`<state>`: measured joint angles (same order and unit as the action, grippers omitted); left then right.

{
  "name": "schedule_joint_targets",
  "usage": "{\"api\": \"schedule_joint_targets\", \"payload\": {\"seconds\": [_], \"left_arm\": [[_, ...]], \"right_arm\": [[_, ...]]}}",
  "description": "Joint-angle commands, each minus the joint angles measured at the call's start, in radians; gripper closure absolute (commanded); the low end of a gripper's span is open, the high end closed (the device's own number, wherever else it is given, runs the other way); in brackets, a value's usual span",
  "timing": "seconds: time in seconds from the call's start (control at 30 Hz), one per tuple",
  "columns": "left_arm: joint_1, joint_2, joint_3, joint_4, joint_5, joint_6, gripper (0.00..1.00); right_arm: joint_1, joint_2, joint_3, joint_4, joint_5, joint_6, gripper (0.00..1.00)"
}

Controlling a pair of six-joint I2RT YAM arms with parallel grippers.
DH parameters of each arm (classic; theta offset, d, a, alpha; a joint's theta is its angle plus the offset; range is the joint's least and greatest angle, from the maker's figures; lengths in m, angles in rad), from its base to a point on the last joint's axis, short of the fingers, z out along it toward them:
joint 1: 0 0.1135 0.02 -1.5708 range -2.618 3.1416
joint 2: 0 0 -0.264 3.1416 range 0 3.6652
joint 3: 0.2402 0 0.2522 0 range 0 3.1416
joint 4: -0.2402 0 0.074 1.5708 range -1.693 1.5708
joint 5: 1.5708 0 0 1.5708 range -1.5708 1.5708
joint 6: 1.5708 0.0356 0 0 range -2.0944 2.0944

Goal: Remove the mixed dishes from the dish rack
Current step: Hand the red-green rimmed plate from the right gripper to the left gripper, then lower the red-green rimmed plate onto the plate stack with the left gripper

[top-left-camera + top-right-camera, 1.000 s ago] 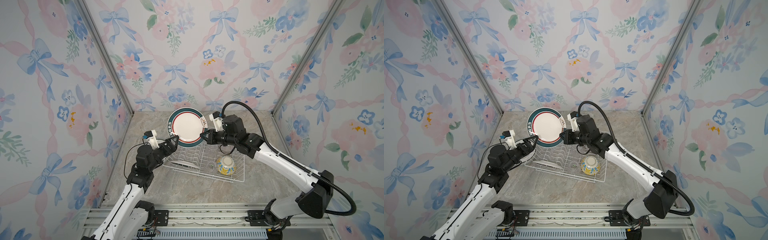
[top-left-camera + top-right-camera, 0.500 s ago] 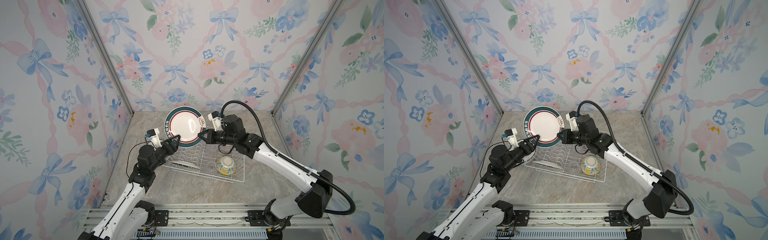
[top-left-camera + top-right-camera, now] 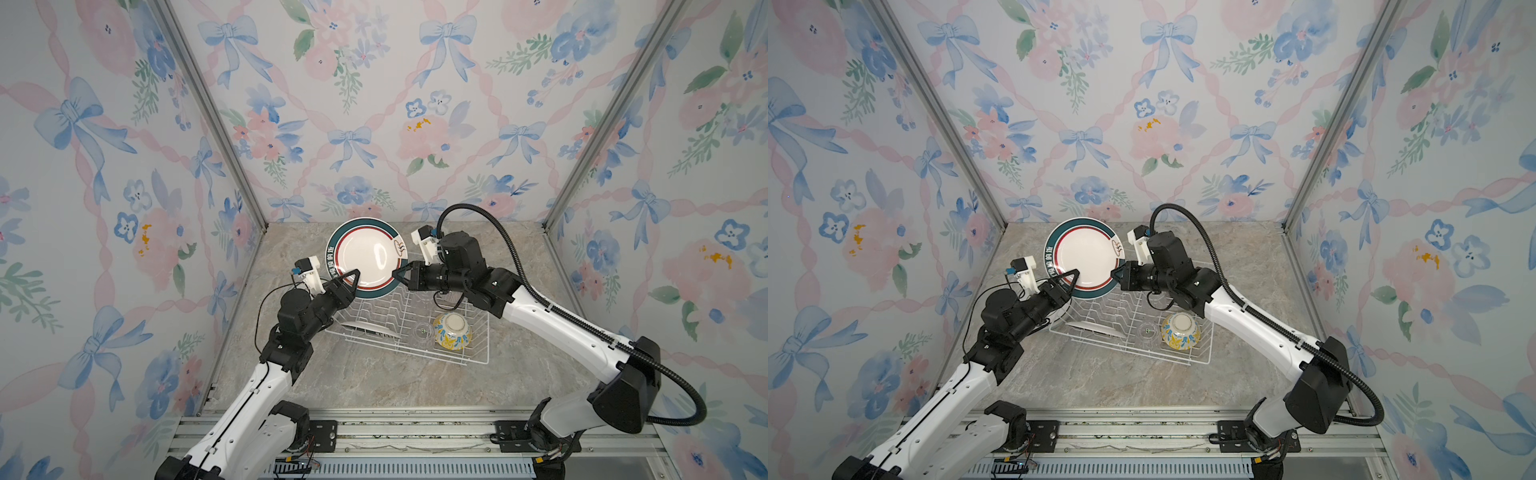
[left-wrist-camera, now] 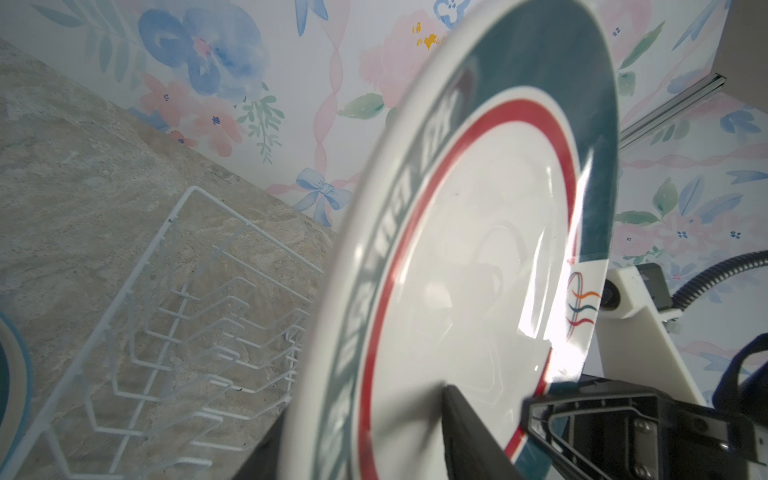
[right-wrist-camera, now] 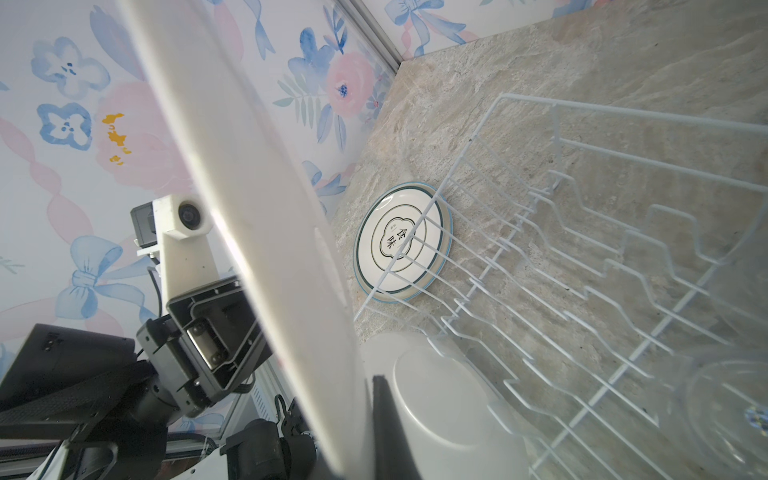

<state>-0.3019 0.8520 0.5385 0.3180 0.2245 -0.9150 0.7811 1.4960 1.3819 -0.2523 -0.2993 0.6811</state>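
Right end effector pinches plate; left end effector straddles it.

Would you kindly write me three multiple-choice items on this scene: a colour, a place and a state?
1. What colour is the rim of the raised plate? A) yellow B) dark green C) purple
2. Where is the floral bowl? A) in the dish rack, beside the glass cup B) outside the rack C) on the plate
3. How is the plate? A) standing in a rack slot B) lying flat C) gripped in the air by the right end effector

B: a dark green band circles its edge.
A: it sits inside the wires next to the cup.
C: the end effector is shut on its rim above the rack.
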Motion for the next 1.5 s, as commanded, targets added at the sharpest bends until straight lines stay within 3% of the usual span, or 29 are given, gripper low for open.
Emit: {"api": "schedule_joint_targets", "payload": {"seconds": [0.0,0.1,0.13,0.17,0.2,0.23,0.43,0.5,0.57,0.63,0.7,0.83,0.93,1.17,1.47], "left_arm": [[-0.007,0.008,0.003,0.015,-0.005,-0.013,0.52],[-0.008,0.02,0.01,0.015,-0.003,-0.015,0.6],[-0.009,0.026,0.012,0.014,0.0,-0.017,0.69],[-0.008,0.03,0.012,0.015,0.001,-0.02,0.88],[-0.009,0.035,0.014,0.015,0.002,-0.024,0.97],[-0.01,0.039,0.015,0.015,0.001,-0.025,1.0],[-0.011,0.042,0.015,0.014,-0.008,-0.025,1.0],[-0.011,0.044,0.016,0.014,-0.014,-0.026,1.0],[-0.011,0.047,0.018,0.015,-0.013,-0.024,1.0],[-0.012,0.051,0.02,0.015,-0.015,-0.021,1.0],[-0.012,0.055,0.023,0.011,-0.024,-0.016,1.0],[-0.011,0.066,0.044,-0.019,-0.041,0.005,1.0],[-0.008,0.072,0.078,-0.069,-0.065,0.029,1.0],[0.015,0.05,0.19,-0.308,-0.165,0.115,1.0],[0.17,-0.086,0.129,-0.394,-0.192,0.04,1.0]], "right_arm": [[0.014,0.0,0.042,0.055,-0.005,-0.003,0.97],[0.016,0.003,0.045,0.053,-0.004,-0.004,0.98],[0.016,0.006,0.047,0.051,-0.006,-0.006,0.98],[0.017,0.007,0.05,0.05,-0.006,-0.006,0.98],[0.015,0.009,0.05,0.049,-0.007,-0.006,0.97],[0.016,0.01,0.051,0.049,-0.009,-0.006,0.98],[0.014,0.015,0.051,0.045,-0.009,-0.01,0.96],[0.013,0.015,0.051,0.045,-0.009,-0.012,0.91],[0.013,0.013,0.05,0.046,-0.009,-0.014,0.77],[0.01,0.01,0.045,0.051,-0.009,-0.016,0.54],[0.006,0.006,0.039,0.054,-0.008,-0.021,0.39],[-0.002,-0.016,0.016,0.053,0.004,-0.039,0.17],[0.002,-0.046,0.006,0.003,0.076,-0.106,0.01],[0.012,-0.136,-0.01,-0.138,0.296,-0.238,0.03],[0.01,-0.192,-0.034,-0.228,0.409,-0.305,0.03]]}}
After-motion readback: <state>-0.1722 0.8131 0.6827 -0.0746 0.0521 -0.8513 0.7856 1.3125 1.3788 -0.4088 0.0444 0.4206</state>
